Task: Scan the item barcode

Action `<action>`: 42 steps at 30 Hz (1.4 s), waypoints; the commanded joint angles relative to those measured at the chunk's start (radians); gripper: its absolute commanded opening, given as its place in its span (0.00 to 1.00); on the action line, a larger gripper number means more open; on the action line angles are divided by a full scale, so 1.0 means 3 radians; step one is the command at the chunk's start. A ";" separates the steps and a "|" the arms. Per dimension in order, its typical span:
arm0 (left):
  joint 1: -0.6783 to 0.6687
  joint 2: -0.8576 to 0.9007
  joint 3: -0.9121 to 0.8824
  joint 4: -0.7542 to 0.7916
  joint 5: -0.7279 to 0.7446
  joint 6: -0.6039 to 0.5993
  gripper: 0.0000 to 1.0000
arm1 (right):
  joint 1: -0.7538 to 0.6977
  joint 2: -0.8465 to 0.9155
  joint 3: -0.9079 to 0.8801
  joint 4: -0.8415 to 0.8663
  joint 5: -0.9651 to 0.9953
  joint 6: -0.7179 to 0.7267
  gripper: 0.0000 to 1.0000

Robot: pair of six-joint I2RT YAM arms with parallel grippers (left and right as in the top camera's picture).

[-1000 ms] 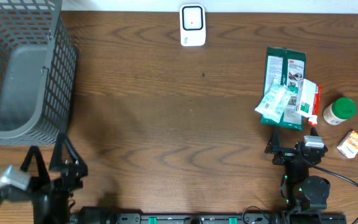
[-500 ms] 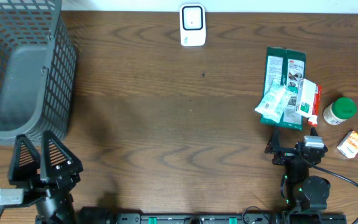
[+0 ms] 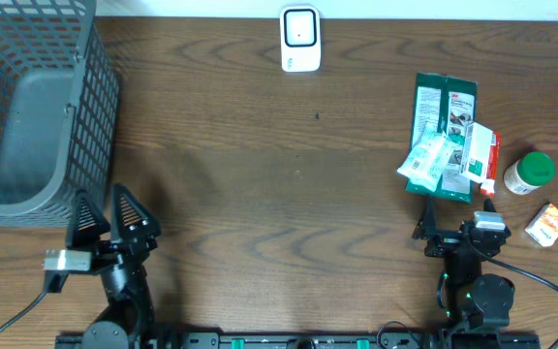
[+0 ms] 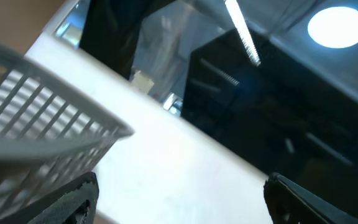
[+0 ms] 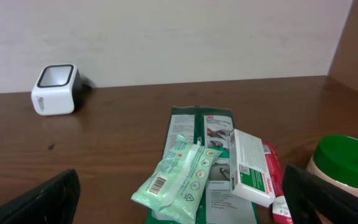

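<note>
Evidently left claw (image 3: 103, 201) and right claw (image 3: 456, 225) gape wide, empty.

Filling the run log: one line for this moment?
left tool: open, empty, beside basket | right tool: open, empty, near item pile | scanner: far edge

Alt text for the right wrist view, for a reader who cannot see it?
A pale green wipes pack, barcode facing up, lies on dark green packaging on a wooden table, with a white box and a green-lidded jar to its right. A white scanner stands far left by the wall; dark gripper fingers sit wide apart in the lower corners.
</note>
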 commanded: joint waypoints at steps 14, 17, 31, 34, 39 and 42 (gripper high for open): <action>0.0027 -0.0028 -0.0057 -0.1802 -0.0019 0.0585 0.86 | -0.0009 -0.0024 -0.0003 -0.0014 -0.0006 0.0045 0.99; 0.0027 -0.0028 -0.0057 -0.1999 -0.0011 0.0771 0.86 | -0.0009 -0.0024 -0.0003 -0.0014 -0.0005 0.0045 0.99; 0.0027 -0.0020 -0.0057 -0.1993 -0.0005 0.0894 0.86 | -0.0009 -0.0024 -0.0003 -0.0014 -0.0005 0.0045 0.99; 0.0027 -0.0020 -0.0057 -0.1993 -0.0005 0.0894 0.86 | -0.0009 -0.0024 -0.0003 -0.0014 -0.0005 0.0045 0.99; 0.0027 -0.0020 -0.0057 -0.1993 -0.0005 0.0894 0.86 | -0.0009 -0.0024 -0.0003 -0.0014 -0.0005 0.0045 0.99; 0.0027 -0.0020 -0.0057 -0.1993 -0.0005 0.0894 0.86 | -0.0009 -0.0024 -0.0003 -0.0014 -0.0005 0.0045 0.99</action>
